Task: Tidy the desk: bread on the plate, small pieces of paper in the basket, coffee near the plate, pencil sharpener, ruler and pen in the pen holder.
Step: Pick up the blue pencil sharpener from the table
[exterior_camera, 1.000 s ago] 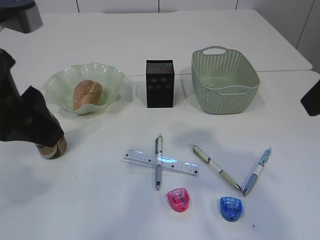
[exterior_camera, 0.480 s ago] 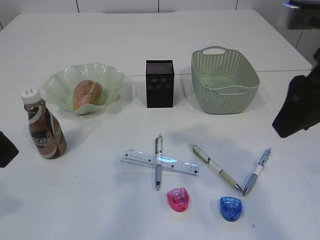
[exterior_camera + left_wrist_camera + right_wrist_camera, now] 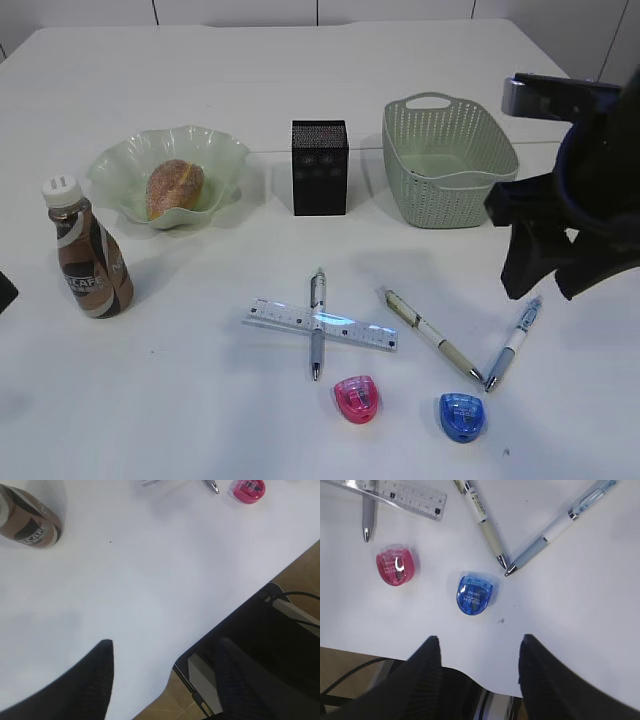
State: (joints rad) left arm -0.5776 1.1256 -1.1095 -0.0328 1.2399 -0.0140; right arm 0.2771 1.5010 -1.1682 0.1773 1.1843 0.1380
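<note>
Bread (image 3: 175, 188) sits in the plate (image 3: 225, 152), toward the far left of the bench (image 3: 200, 420). Coffee (image 3: 88, 250) stands upright near the plate, just on its near-left side, not touching; cap on. Its lower body also shows at the top left of the left wrist view (image 3: 27, 522).

Pen holder (image 3: 320, 167) stands mid-bench on the far side, betw. plate and basket (image 3: 448, 160). I can't see into the holder. Basket interior, as far as visible, shows only its own floor.

Ruler (image 3: 322, 323) lies flat toward the near edge, crossed by a grey pen (image 3: 317, 322); I can't tell which lies on top. A cream pen (image 3: 432, 335) and a blue-white pen (image 3: 513, 343) lie to the right, tips nearly meeting in a V. Pink sharpener (image 3: 357, 398) and blue sharpener (image 3: 463, 416) sit nearest the front edge, apart from each other.

Right end effector (image 3: 479, 652): fingers (image 3: 427, 670) spread, nothing betw. them, hovering well above the bench. In the exterior view its arm (image 3: 570, 220) hangs above the bench's right side, over the blue-white pen's far end.

Left end effector (image 3: 162, 675): fingers (image 3: 95, 675) spread, empty, at the near-left edge, well apart from the coffee.
</note>
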